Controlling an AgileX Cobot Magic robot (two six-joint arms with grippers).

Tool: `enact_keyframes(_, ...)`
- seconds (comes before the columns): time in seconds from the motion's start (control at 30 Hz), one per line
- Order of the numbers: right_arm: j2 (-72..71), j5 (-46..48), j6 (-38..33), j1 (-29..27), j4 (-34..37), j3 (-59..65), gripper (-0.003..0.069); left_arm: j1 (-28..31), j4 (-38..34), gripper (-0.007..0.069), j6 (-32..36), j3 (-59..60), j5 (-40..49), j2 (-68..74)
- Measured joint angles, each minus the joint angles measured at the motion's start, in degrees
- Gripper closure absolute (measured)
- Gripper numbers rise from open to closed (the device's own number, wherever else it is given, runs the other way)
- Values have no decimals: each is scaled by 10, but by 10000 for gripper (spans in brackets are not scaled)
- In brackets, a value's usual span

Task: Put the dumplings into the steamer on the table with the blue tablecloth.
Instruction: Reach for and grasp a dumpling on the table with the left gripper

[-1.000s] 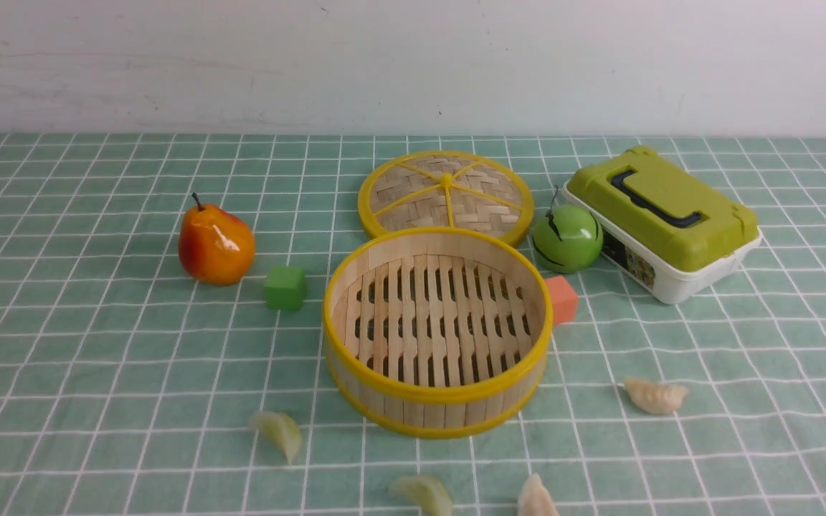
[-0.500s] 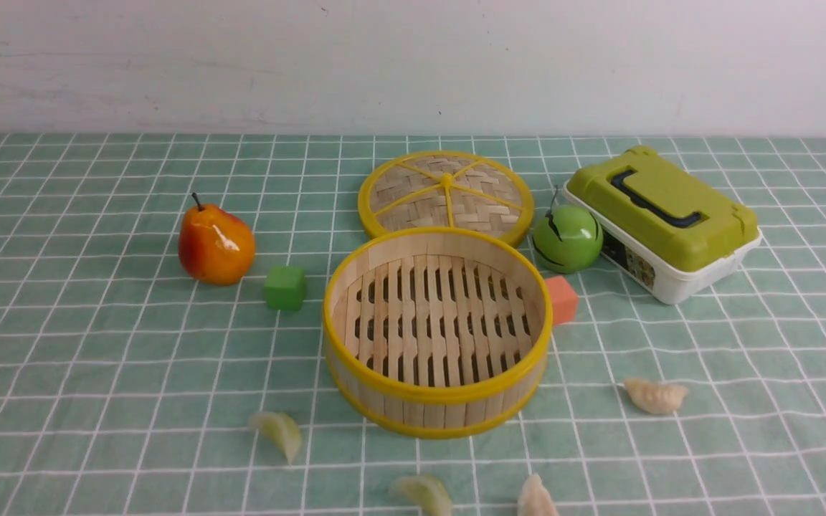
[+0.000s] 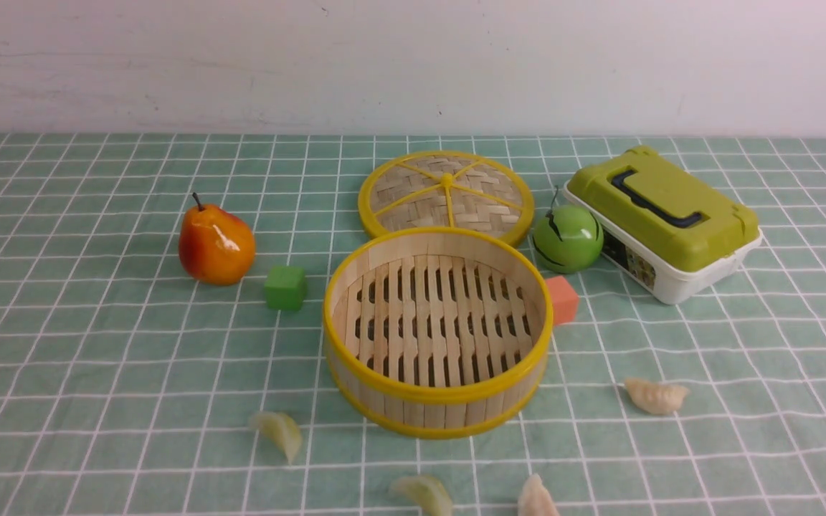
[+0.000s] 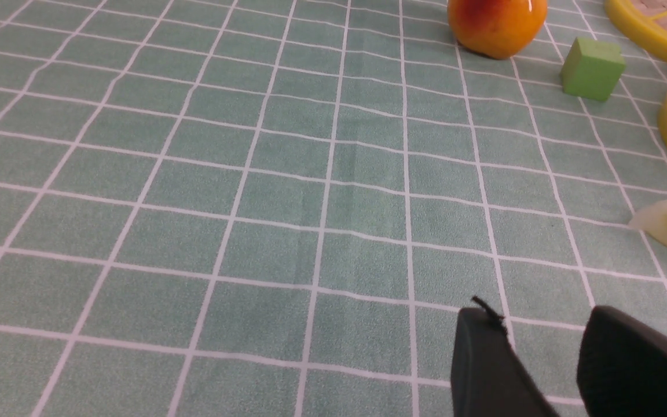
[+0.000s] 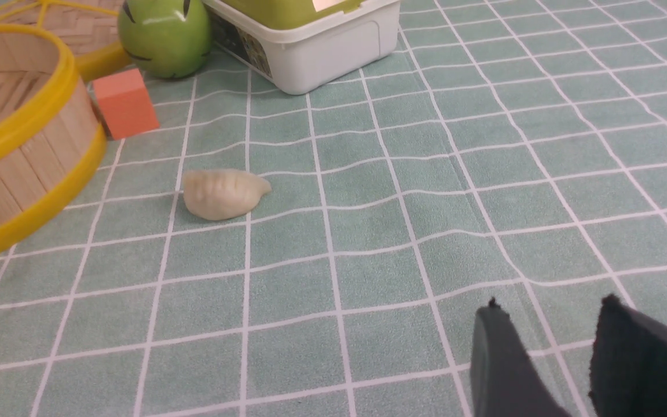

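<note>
A teal cloth with a thin white grid, slightly rippled, covers the tabletop (image 3: 97, 344). At its middle stands the steamer (image 3: 442, 412), a round, deep bamboo basket with glossy yellow rims and a slatted wooden floor, nothing inside. To its right rear lies a rectangular plastic box (image 3: 664, 215), olive-green lid over a white base. Just behind the steamer lies the flat woven lid (image 3: 446, 193) with yellow spokes. A shiny orange pear (image 3: 216, 245) stands on the left and a glossy green apple (image 3: 567, 239) beside the box. A matte green cube (image 3: 285, 288) sits left of the steamer and an orange cube (image 3: 563, 299) against its right side. The pleated crescents lie on the cloth: a pale green dumpling (image 3: 280, 432) front-left, a second green dumpling (image 3: 424, 493) and a cream dumpling (image 3: 536, 498) in front, another cream dumpling (image 3: 655, 395) on the right. The left tool (image 4: 542, 324) and right tool (image 5: 553, 313) show dark fingers partly apart, gripping nothing.
</note>
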Motion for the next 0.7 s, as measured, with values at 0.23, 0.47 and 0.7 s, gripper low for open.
enact_keyframes(0.23,0,0,0,0,0,0,419,0,0,387,0,0,0,0)
enact_keyframes(0.47,0,0,3,0,22,0,419,0,-12,387,-11,0,-11,0)
enact_keyframes(0.7,0,5,177,0,298,2,419,0,-401,387,-285,0,-91,0)
